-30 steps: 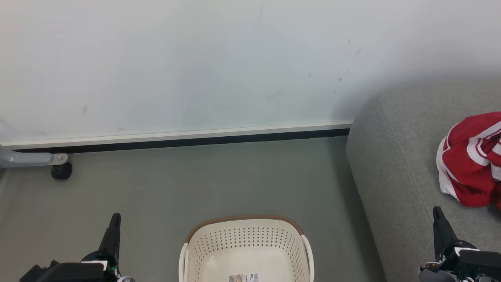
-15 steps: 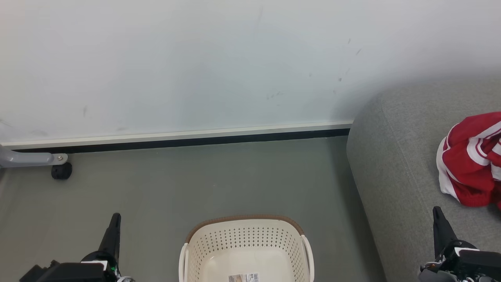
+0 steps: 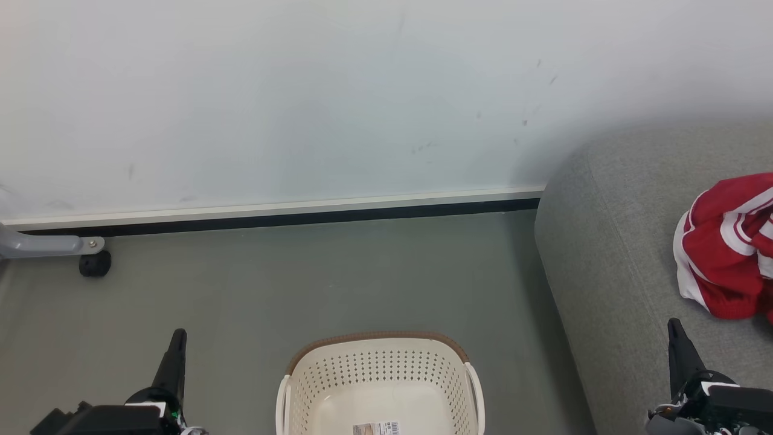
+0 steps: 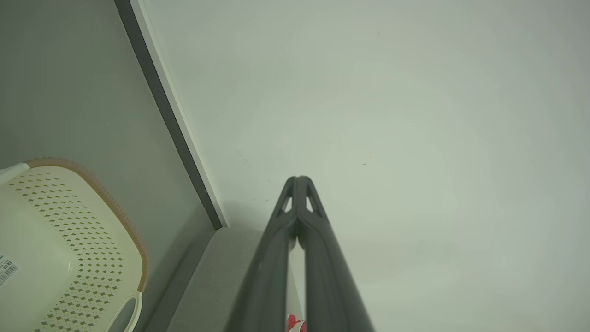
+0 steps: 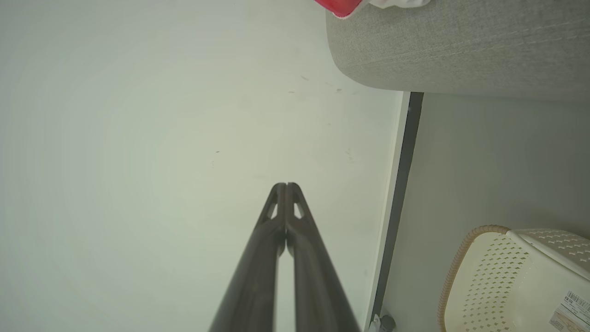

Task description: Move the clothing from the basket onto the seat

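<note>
Since no garment is seen in the visible part of the basket [image 3: 374, 370] at 6 o'clock, and the clothing [image 3: 721, 254] is heaped on the seat [image 3: 610, 260] at 3 o'clock, the task is judged done or nearly so. Left and right jaws are pressed fully together; nothing is held or touched.

The gripper [image 5: 286, 185] rose from six o'clock with its two dark fingers pressed together at the tips, gripping nothing, against a pale wall [image 5: 138, 115]. At one o'clock lay the grey seat [image 5: 461, 50], and a scrap of red and white clothing [image 5: 339, 4] rested on it at twelve. A dark skirting [image 5: 405, 184] ran from the seat toward five o'clock. The basket [image 5: 488, 276] stood on the floor [image 5: 498, 157] at four o'clock, well apart from the seat, with a label [image 5: 571, 306] inside.
</note>
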`<state>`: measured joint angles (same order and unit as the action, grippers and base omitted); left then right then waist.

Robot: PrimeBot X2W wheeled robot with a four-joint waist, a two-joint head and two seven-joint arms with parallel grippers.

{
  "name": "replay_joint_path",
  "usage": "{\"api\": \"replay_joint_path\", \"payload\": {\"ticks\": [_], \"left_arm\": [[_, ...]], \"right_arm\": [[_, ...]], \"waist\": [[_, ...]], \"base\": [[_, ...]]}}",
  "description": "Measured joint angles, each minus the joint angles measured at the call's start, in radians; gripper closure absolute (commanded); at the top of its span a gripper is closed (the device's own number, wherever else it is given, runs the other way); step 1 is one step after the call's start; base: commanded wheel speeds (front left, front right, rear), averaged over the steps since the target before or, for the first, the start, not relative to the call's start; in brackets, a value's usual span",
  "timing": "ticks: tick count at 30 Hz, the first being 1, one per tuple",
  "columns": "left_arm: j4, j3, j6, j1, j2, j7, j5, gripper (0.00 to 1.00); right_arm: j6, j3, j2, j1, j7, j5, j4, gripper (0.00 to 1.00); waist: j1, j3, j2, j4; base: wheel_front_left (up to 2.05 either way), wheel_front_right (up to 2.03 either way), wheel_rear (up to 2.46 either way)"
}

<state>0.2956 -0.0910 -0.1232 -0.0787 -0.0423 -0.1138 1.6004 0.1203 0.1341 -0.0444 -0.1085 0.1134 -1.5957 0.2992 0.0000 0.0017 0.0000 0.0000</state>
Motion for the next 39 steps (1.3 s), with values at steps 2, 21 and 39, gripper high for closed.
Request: {"api": "replay_joint_path", "payload": {"ticks": [2,21,39], "left_arm": [[0.0,0.0,0.0,0.0,0.0,0.0,0.0,1.0],[0.0,0.0,0.0,0.0,0.0,0.0,0.0,1.0],[0.0,0.0,0.0,0.0,0.0,0.0,0.0,1.0]], "right_arm": [[0.0,0.0,0.0,0.0,0.0,0.0,0.0,1.0],[0.0,0.0,0.0,0.0,0.0,0.0,0.0,1.0],[0.0,0.0,0.0,0.0,0.0,0.0,0.0,1.0]], "waist": [[0.0,0.0,0.0,0.0],[0.0,0.0,0.0,0.0],[0.0,0.0,0.0,0.0]], "base": [[0.0,0.0,0.0],[0.0,0.0,0.0],[0.0,0.0,0.0]]}}
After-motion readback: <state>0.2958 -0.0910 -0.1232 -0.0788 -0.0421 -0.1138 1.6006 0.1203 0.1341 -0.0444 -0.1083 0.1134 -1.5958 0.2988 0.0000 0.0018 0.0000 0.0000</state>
